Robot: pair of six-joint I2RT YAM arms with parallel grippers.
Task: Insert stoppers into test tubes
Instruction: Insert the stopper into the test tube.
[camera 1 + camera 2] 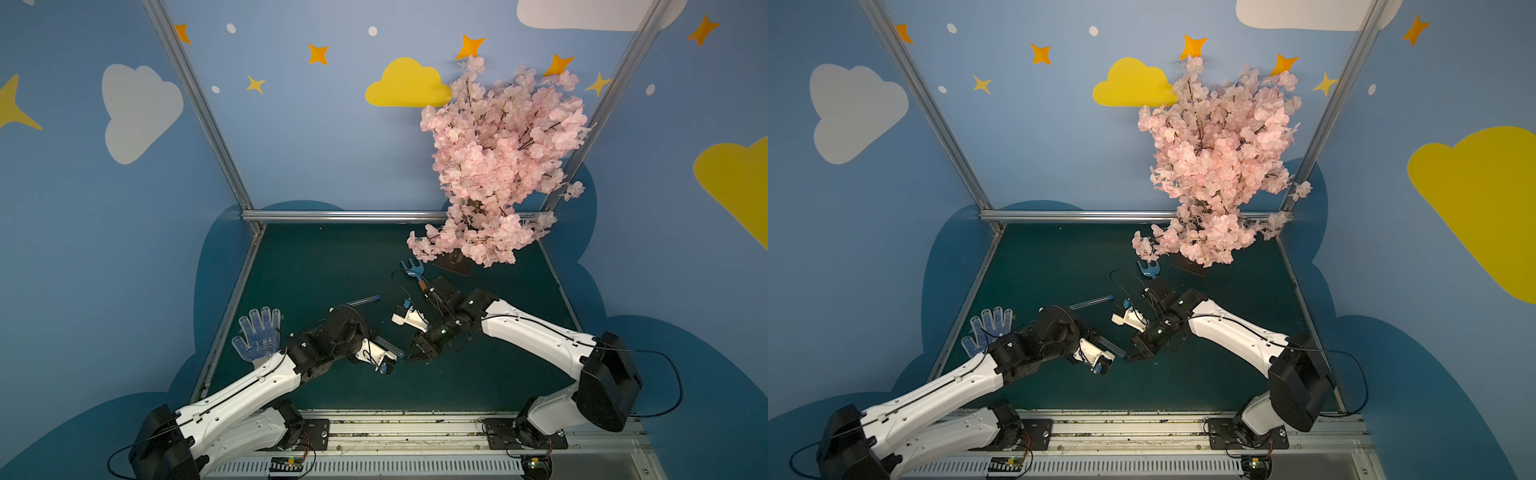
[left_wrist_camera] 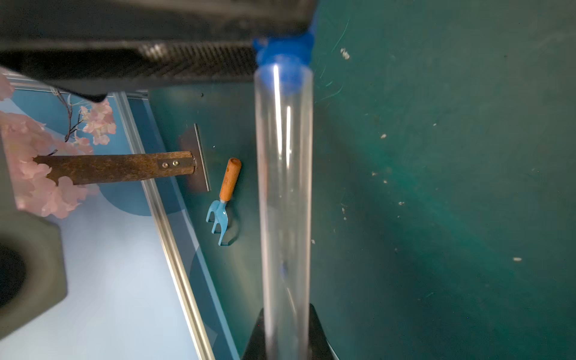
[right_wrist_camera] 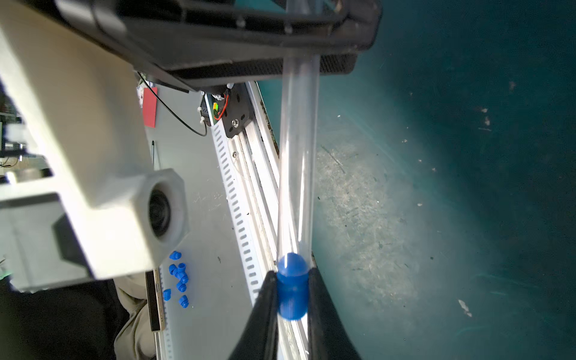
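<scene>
My left gripper [image 2: 286,311] is shut on a clear test tube [image 2: 285,187], gripping it near one end. The tube reaches out to my right gripper [image 3: 292,280]. That gripper is shut on a bright-blue stopper [image 3: 292,293]. The stopper's rounded tip sits in the mouth of the tube [image 3: 297,156]. In both top views the two grippers meet low over the mat's front middle, left gripper [image 1: 386,345] facing right gripper [image 1: 407,357]. A second test tube [image 1: 363,300] lies on the mat behind the left arm, with a blue stopper [image 1: 376,297] at its end.
A light-blue garden fork [image 1: 413,270] with an orange handle lies behind the right arm. A pink blossom tree [image 1: 498,166] stands at the back right. A dotted glove [image 1: 259,332] lies at the mat's left edge. Several loose blue stoppers [image 3: 177,280] lie beyond the front rail.
</scene>
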